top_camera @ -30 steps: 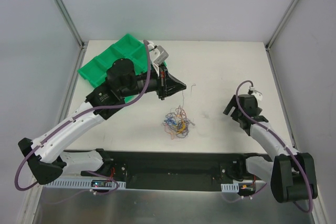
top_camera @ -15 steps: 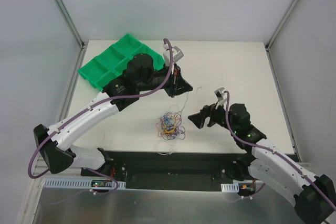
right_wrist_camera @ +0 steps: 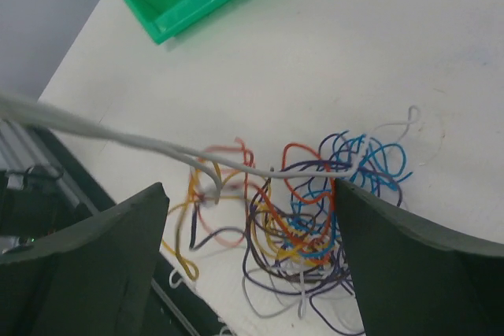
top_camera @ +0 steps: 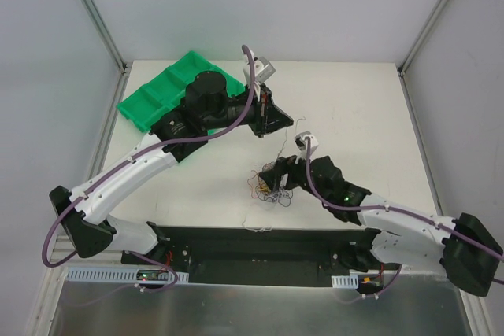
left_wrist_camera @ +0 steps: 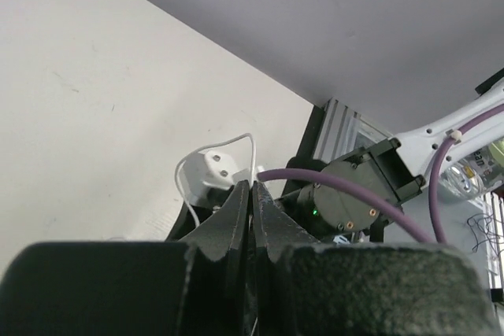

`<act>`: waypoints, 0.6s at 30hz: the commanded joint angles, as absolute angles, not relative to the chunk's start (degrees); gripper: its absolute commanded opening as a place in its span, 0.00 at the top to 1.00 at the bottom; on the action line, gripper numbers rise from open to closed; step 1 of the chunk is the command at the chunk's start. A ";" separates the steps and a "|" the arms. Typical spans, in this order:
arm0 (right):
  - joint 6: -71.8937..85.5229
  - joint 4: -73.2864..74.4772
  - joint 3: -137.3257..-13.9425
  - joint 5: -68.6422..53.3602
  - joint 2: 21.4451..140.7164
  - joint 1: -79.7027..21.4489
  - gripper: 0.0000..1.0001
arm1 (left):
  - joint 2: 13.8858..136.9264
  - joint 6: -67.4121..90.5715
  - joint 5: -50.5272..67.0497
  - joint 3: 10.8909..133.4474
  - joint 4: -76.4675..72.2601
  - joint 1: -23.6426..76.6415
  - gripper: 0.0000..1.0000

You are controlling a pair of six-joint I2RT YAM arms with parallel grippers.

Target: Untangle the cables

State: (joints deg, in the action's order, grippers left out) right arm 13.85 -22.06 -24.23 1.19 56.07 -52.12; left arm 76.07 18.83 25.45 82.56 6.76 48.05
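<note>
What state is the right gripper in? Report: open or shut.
Open: the right gripper's fingers stand wide apart over the cable tangle.

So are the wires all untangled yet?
Not yet. Nothing looks finished: the coloured wires sit in one tangle, and the visible part of the green tray holds none. In hand: the left pincer is shut on a grey wire stretched tight out of the tangle, with the right pincer open over it. Every wire is left to free.
</note>
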 commanded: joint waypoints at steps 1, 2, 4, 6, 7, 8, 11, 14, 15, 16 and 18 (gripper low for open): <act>17.74 -16.65 -32.68 26.31 62.73 -53.88 0.16 | 74.89 19.16 24.79 87.27 5.27 48.43 1.00; 18.19 -13.74 -33.65 28.89 63.54 -53.79 0.18 | 74.45 18.64 23.65 88.06 5.36 48.43 1.00; 18.19 -10.04 -34.01 33.12 65.56 -52.22 0.22 | 72.17 15.84 21.20 91.21 6.93 48.43 1.00; 19.15 -8.88 -32.36 31.30 65.66 -49.41 0.25 | 70.50 11.97 17.16 95.51 9.66 48.43 1.00; 19.77 -8.96 -30.69 30.07 65.31 -48.00 0.27 | 69.79 10.21 14.88 97.45 10.97 48.43 1.00; 20.12 -9.05 -29.72 29.10 64.87 -46.51 0.31 | 69.26 8.80 12.68 100.34 12.29 48.43 1.00; 19.52 -8.53 -27.52 27.95 63.37 -42.82 0.34 | 68.38 6.07 8.45 105.54 15.02 48.43 1.00; 13.83 -8.18 -27.86 19.38 62.05 -39.91 0.22 | 67.07 4.66 4.24 105.91 16.34 48.51 1.00; 9.88 -7.65 -28.99 14.81 61.96 -39.90 0.17 | 66.63 4.22 1.87 105.39 16.87 48.43 1.00; 7.41 -6.34 -29.79 12.24 61.79 -40.69 0.14 | 66.19 3.70 0.37 104.68 17.66 48.43 1.00; 4.23 -5.36 -30.15 9.51 60.48 -42.79 0.06 | 65.48 2.64 -4.29 102.93 18.98 48.43 1.00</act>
State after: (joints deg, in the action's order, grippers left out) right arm 13.61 -6.85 -27.16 19.84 63.66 -40.18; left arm 65.58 6.74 6.17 104.84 14.76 48.03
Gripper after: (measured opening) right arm 0.874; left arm 0.006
